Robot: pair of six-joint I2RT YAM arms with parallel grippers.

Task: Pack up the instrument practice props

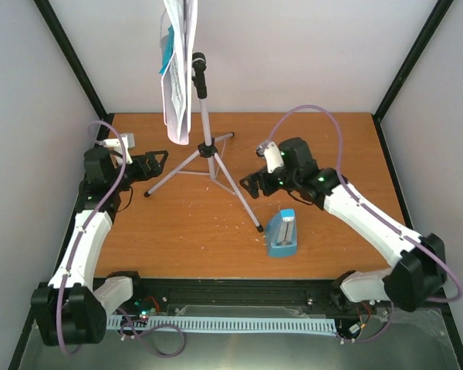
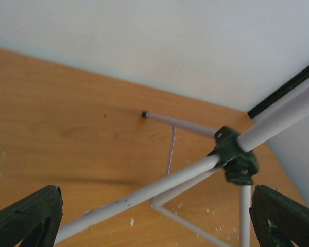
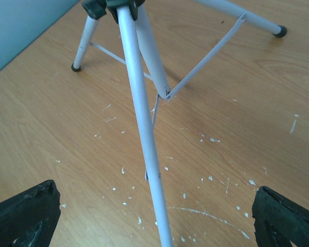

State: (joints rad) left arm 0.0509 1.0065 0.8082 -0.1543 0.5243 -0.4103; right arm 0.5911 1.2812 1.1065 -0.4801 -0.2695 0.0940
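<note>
The music stand (image 1: pixel 204 116) stands upright at the back middle of the table on its grey tripod. White and blue music sheets (image 1: pixel 172 65) rest on its desk, seen edge-on. The light-blue metronome (image 1: pixel 282 233) stands near the front, right of the tripod's near leg. My left gripper (image 1: pixel 158 163) is open, with the tripod's left leg (image 2: pixel 159 185) beyond its fingertips (image 2: pixel 26 216), not touching. My right gripper (image 1: pixel 251 183) is open, and the near leg (image 3: pixel 141 118) is ahead of its fingertips (image 3: pixel 286 218). The tripod hub (image 2: pixel 234 157) is close ahead of the left gripper.
Grey walls and black frame posts (image 1: pixel 73 65) close in the wooden table (image 1: pixel 170 231) on three sides. White specks litter the wood around the tripod feet (image 3: pixel 206 177). Thin braces (image 3: pixel 206 59) link the legs. A purple cable (image 1: pixel 324 116) loops over the right arm.
</note>
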